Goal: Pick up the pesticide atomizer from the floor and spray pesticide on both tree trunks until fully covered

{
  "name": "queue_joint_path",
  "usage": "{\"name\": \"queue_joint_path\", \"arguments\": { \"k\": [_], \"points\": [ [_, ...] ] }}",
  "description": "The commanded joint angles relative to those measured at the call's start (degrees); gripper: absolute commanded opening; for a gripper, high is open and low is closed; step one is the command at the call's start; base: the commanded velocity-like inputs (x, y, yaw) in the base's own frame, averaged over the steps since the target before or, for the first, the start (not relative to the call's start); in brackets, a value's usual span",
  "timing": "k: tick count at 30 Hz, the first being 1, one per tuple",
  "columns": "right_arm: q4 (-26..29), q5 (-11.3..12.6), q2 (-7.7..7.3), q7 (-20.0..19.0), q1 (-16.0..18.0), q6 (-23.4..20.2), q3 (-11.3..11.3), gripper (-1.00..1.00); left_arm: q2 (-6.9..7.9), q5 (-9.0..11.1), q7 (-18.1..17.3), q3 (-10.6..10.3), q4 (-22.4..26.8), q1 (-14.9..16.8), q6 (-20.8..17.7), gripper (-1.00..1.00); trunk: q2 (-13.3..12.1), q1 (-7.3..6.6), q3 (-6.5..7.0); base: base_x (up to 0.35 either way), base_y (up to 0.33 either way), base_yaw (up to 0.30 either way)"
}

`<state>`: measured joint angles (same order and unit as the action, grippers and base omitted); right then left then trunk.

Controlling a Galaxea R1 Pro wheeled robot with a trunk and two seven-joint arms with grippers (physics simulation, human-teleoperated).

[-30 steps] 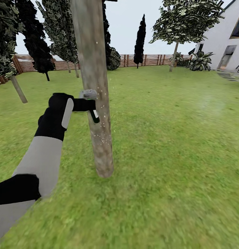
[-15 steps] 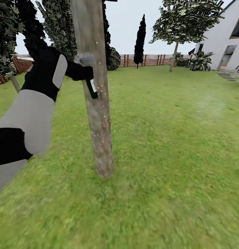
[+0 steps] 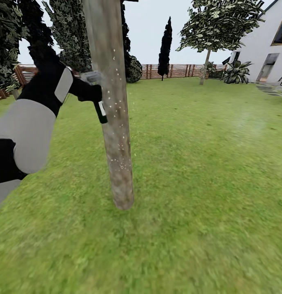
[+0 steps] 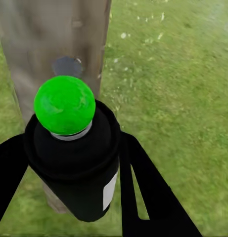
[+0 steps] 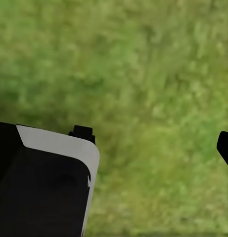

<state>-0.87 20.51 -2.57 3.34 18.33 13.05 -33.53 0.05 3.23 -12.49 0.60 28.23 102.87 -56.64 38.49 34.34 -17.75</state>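
Beside the trunk: black pesticide atomizer with green cap point(image 4: 69, 148) is held against mottled grey-brown tree trunk point(image 3: 112, 122)
Left gripper point(image 4: 74, 163): clamped round the atomizer
Right gripper: open and empty

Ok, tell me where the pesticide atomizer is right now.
In the head view the pesticide atomizer is held in the left claw, raised at the left side of the near tree trunk, with its green top pointing up.
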Motion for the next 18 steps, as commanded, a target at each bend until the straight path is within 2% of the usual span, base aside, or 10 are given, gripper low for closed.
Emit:
{"name": "queue_joint_path", "arguments": {
  "k": [1,5,11,15,18],
  "points": [
    [-0.09,0.40,0.02,0.09,0.04,0.22,-0.49,1.00,0.38,0.99,0.05,0.20,-0.12,0.05,-0.32,-1.00,0.07,0.01,-0.08,0.000,0.000,0.000],
    [-0.09,0.40,0.02,0.09,0.07,0.22,-0.49,1.00,0.90,0.99,0.06,0.03,-1.83,0.06,-0.31,-1.00,0.07,0.01,-0.08,0.000,0.000,0.000],
    [-0.09,0.40,0.02,0.09,0.05,0.22,-0.49,1.00,0.48,1.01,0.15,0.34,-5.00,0.07,-0.14,-1.00,0.07,0.01,-0.08,0.000,0.000,0.000],
    [-0.09,0.40,0.02,0.09,0.06,0.22,-0.49,1.00,-0.56,1.07,0.39,0.42,-12.04,0.05,0.17,-1.00,0.07,0.01,-0.08,0.000,0.000,0.000],
    [-0.09,0.40,0.02,0.09,0.07,0.22,-0.49,1.00,-0.71,1.03,0.44,0.45,-15.53,0.06,2.20,-1.00,0.07,0.01,-0.08,0.000,0.000,0.000]
  ]
}}
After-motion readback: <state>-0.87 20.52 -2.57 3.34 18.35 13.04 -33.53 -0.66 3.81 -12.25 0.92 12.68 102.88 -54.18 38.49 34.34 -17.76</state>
